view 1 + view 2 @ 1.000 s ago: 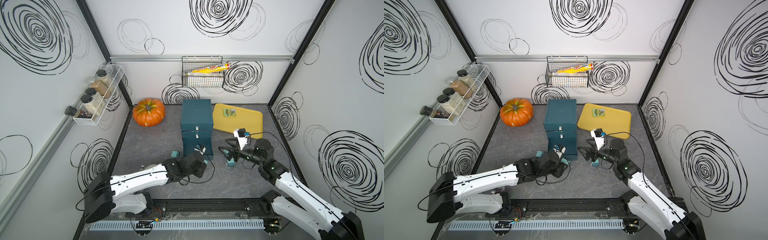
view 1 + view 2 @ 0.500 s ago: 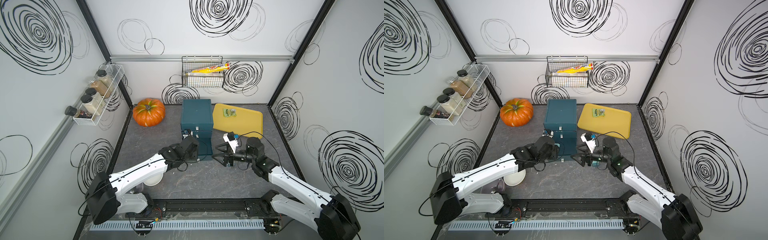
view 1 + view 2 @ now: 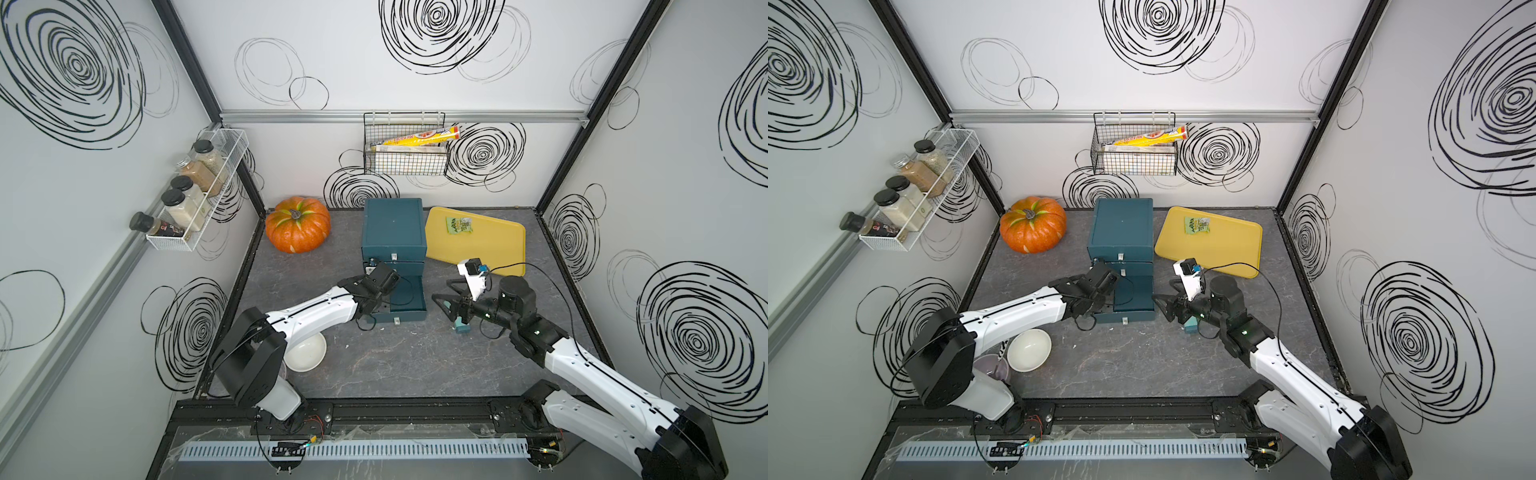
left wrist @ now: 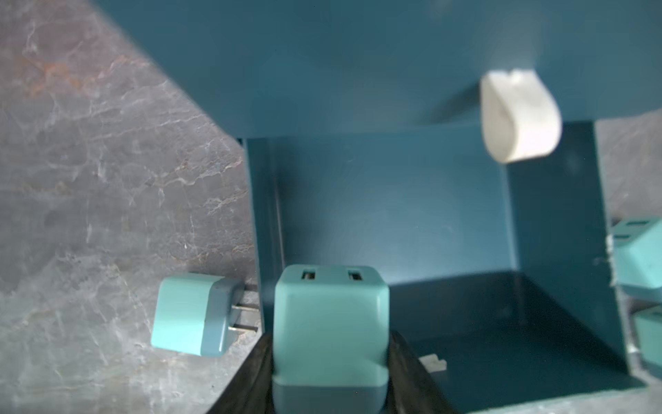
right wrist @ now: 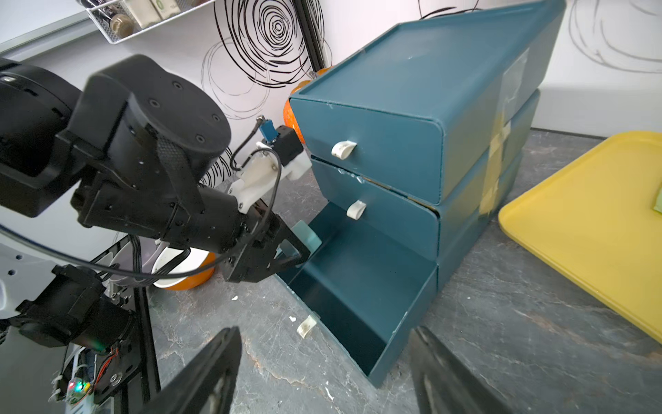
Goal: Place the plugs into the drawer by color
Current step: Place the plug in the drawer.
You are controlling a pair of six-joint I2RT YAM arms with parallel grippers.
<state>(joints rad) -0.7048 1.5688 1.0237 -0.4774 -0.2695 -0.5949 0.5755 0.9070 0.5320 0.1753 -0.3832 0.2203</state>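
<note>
Bottom drawer (image 5: 361, 286) open-topped in front; middle drawer (image 5: 387, 222) overhangs rear.

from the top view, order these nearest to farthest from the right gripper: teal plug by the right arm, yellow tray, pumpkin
1. teal plug, on the table beside the right gripper
2. yellow tray, behind it, back right
3. pumpkin, back left corner

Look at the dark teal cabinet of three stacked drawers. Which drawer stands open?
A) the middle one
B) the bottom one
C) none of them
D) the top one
B: the bottom drawer is pulled out with its inside showing, while the top drawer and the middle drawer sit shut in the cabinet.
</note>
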